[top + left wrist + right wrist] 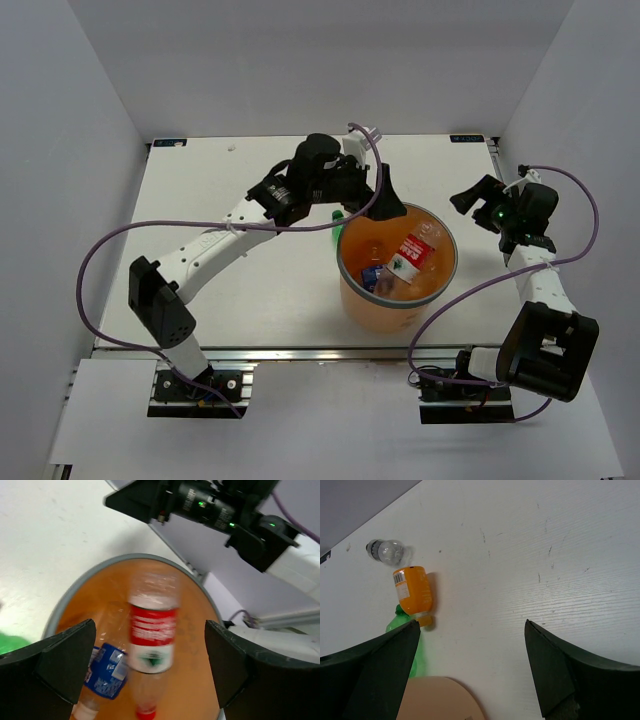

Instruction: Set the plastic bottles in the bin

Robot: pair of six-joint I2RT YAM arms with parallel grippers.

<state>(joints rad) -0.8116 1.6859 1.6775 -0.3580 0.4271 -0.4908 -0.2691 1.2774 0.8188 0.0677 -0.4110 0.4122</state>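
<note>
The orange bin with its grey rim stands at the table's middle right. A clear bottle with a red label is falling into it, and one with a blue label lies inside. My left gripper is open over the bin's far rim. In the left wrist view the red-label bottle is blurred between the open fingers, touching neither, beside the blue-label one. My right gripper is open and empty right of the bin. Its view shows an orange bottle, a green bottle and a clear bottle on the table.
A bit of the green bottle shows under my left arm beside the bin's far-left rim. The orange and clear bottles are hidden by that arm from above. White walls close in the table on three sides. My right arm stands to the right of the bin.
</note>
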